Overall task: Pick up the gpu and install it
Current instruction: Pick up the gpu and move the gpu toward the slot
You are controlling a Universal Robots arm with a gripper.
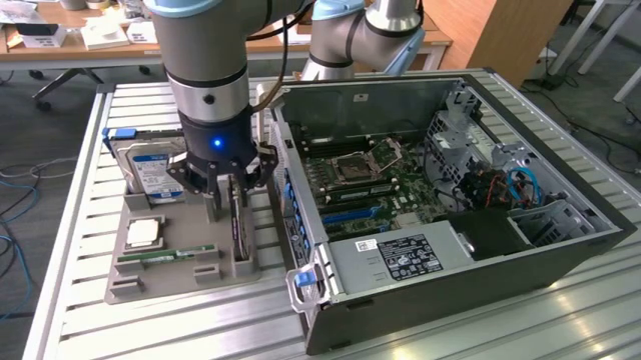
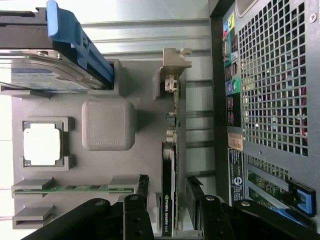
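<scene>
Wrist view first, since it's the clearest one: my pincer point(image 2: 168, 184) is spread wide, one finger point(image 2: 143, 182) on each side of the gpu point(image 2: 169, 160), with a gap on both sides. I'm gripping nothing, just straddling the card.

The gpu stands on its edge in a slot of the grey tray point(image 2: 100, 165), along the tray side closest to the case point(image 2: 270, 75). Its metal bracket end points away from my fingers, and the end with the printed label sits right between them.

From the exterior view, my pincer point(image 1: 227, 210) is low over the tray point(image 1: 176, 277), right on top of the gpu point(image 1: 240, 234), which looks like a thin dark plate poking up. The tray sits on the slatted table point(image 1: 501, 330), to the exterior view's left of the case point(image 1: 451, 300), just beside it. The case lies open with the motherboard point(image 1: 361, 176) showing.

Other stuff on the tray: a hard drive point(image 1: 150, 172) standing at the far end with a blue handle, a cpu point(image 1: 143, 232) in its square pocket, and a green ram stick point(image 1: 165, 257) lying in a groove. All of them are apart from my fingers.
</scene>
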